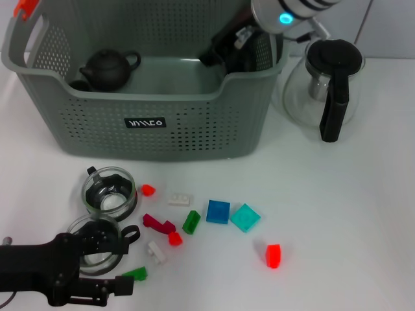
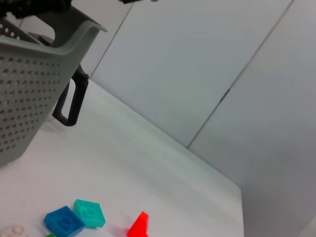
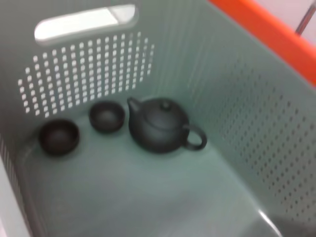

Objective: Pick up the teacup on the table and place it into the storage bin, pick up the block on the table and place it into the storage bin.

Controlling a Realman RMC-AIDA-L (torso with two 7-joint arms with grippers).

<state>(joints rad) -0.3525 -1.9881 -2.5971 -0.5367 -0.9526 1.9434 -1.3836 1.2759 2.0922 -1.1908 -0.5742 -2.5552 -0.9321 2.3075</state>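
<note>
Left gripper [image 1: 123, 259] sat low at the near left of the table [image 1: 350, 214], its black fingers spread at the nearer glass teacup [image 1: 97, 243]; whether they touched the glass could not be told. Right gripper [image 1: 230, 48] reached into the storage bin [image 1: 162, 123] at its right end; its finger state could not be told.

Glass teacups on the table: two, the second [image 1: 109, 193] just behind the first, both upright in front of the bin.

Blocks on the table, ten counted:
- small red one [image 1: 148, 190] beside the farther cup
- white one [image 1: 180, 199]
- maroon one [image 1: 157, 223]
- small red one [image 1: 175, 238] touching the maroon
- green one [image 1: 191, 221]
- blue square [image 1: 218, 211]
- teal square [image 1: 245, 217] just beside the blue
- red one [image 1: 273, 255] standing apart
- white one [image 1: 155, 251]
- green one [image 1: 136, 273] near the left gripper

Storage bin contents in the right wrist view: one dark teapot [image 3: 160, 126] and two dark small cups [image 3: 59, 137] [image 3: 106, 116], grouped at the bin's left end. No block lay inside.

Beside the bin's right end stood one glass pot [image 1: 324, 84] with black lid and handle.
</note>
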